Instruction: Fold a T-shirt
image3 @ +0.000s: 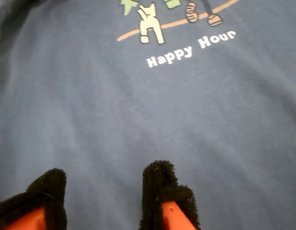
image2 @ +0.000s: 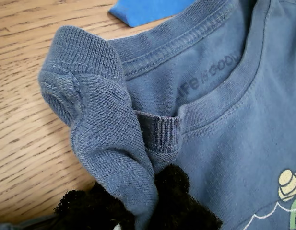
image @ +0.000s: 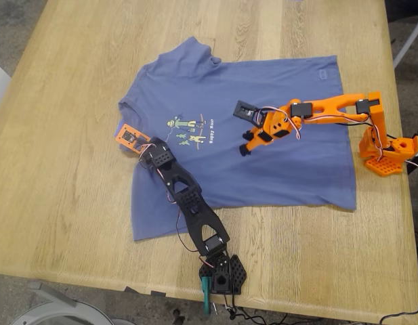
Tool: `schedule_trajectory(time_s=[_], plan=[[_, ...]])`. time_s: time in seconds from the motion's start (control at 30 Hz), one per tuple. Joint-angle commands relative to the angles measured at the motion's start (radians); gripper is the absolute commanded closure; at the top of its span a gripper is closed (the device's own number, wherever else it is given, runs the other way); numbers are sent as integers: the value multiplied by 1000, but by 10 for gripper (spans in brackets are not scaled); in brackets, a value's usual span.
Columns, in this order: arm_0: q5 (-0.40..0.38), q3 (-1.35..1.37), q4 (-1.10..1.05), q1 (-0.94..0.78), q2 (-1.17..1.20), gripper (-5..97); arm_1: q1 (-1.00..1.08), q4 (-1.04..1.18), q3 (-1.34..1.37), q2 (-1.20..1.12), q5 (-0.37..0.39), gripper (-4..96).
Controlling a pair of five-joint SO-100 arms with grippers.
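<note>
T-shirt (image: 263, 156): slate-blue, spread flat, print side up, on the wooden table (image: 73, 203).
Long axis: runs across the exterior view, collar toward that view's left, hem toward its right, slightly tilted.
Print (image: 188, 132): small cartoon figures with the words "Happy Hour" on the chest.
My first hand (image2: 145, 201): on the black arm, at the collar; its dark padded fingers (image2: 179, 196) are pinching a bunched fold of the ribbed neckband (image2: 104, 143), lifted off the table.
My second hand (image3: 102, 196): on the orange arm, over the shirt's middle; its two padded fingertips (image3: 159, 179) are spread, with bare cloth between them.
</note>
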Motion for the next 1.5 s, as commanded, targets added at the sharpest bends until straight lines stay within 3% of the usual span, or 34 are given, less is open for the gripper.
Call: schedule_trajectory(time_s=[0.0,0.23,0.6,0.87,1.1,1.47], plan=[[9,11,46,-5,66,918,-9,-34,-3,34,25,611],[12,12,71,-12,106,918,-6,-28,9,-8,48,606],[15,21,92,-8,137,918,21,-75,305,135,61,600],[17,29,109,-5,155,918,51,-123,354,132,67,600],[17,29,126,-3,184,918,-17,-270,515,123,107,600],[20,31,150,-6,224,918,-169,-268,497,69,158,600]])
